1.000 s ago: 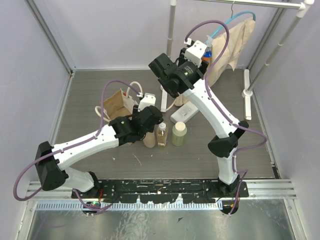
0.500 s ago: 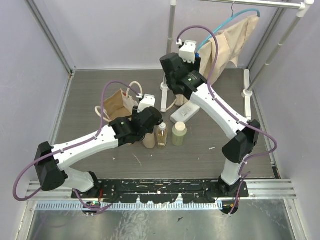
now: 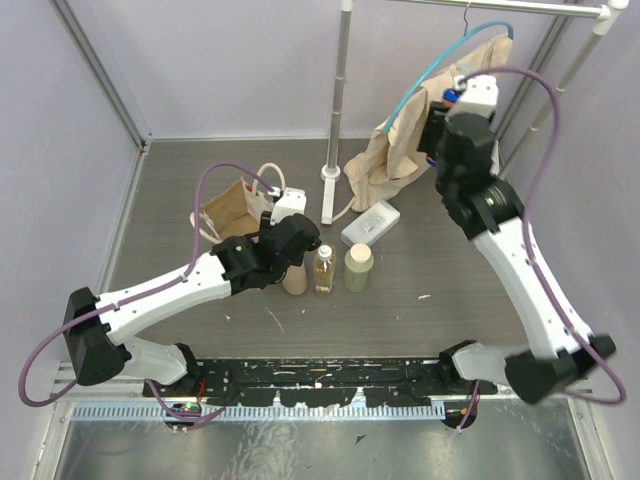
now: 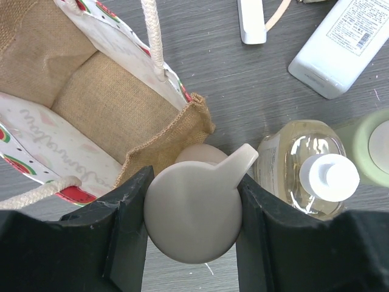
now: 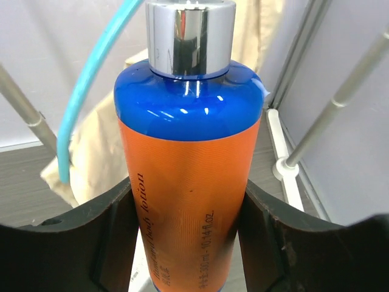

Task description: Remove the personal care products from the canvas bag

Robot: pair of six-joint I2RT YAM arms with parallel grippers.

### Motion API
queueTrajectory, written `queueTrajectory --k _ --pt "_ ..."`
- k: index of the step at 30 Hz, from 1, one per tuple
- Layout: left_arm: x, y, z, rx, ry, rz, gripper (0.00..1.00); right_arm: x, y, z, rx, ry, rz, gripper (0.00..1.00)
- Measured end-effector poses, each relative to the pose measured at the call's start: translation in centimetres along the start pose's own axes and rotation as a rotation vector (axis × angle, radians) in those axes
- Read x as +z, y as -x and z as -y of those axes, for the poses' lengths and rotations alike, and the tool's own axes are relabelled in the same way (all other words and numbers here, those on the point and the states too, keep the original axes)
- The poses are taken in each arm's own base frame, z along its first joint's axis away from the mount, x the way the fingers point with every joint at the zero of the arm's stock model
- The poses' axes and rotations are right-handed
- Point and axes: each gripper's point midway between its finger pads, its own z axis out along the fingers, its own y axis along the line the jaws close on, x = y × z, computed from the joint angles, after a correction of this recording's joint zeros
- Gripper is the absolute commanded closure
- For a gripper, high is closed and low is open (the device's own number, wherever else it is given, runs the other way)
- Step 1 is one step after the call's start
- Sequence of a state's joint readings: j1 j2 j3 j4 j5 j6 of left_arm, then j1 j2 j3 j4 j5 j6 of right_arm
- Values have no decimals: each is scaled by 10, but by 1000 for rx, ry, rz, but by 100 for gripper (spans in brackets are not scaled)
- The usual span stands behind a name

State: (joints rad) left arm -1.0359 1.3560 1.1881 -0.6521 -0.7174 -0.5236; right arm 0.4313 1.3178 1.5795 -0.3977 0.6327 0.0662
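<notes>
Tan round-capped bottle (image 4: pixel 191 210) sits pinched in the left hand (image 4: pixel 191 226), just beside the brown canvas bag (image 4: pixel 109 109); the right hand (image 5: pixel 188 240) pinches a blue-and-orange lotion bottle (image 5: pixel 188 152).

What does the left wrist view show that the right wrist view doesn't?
Left wrist only: the open bag, the tan bottle between the left fingers, plus the amber bottle, green bottle and white bottle on the table. Right wrist only: the blue and orange bottle between the right fingers, the teal hanger, the beige cloth. Both: grey table and a gripped bottle.
</notes>
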Motion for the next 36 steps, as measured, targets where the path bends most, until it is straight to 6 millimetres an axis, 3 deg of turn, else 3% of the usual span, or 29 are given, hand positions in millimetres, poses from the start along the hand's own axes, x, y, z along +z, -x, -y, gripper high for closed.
queueTrajectory --k 2,5,9,13,17,20,22,30,36 --pt "0 1 0 3 0 2 49 -23 2 24 9 11 29 99" --pt "-1 2 -1 6 -2 5 49 -53 -1 33 22 77 72 99" --pt "-2 2 -1 9 -3 5 49 -65 -39 36 6 133 56 99" --pt "-1 -2 -3 12 -2 2 49 -53 -115 40 -26 132 -27 99" --pt "-1 -5 -4 19 1 -3 48 -44 -231 52 -56 140 -234 99" --pt "-2 -6 -5 20 0 -4 48 -42 -280 64 -39 136 -356 99" --pt "-2 -6 -5 20 -1 -3 48 -36 -289 67 -18 130 -379 99" --pt "-1 -5 -4 19 -6 1 47 -13 -288 62 33 136 -254 99" --pt "-1 -6 0 12 -24 -2 47 -9 -319 81 3 46 -214 99"
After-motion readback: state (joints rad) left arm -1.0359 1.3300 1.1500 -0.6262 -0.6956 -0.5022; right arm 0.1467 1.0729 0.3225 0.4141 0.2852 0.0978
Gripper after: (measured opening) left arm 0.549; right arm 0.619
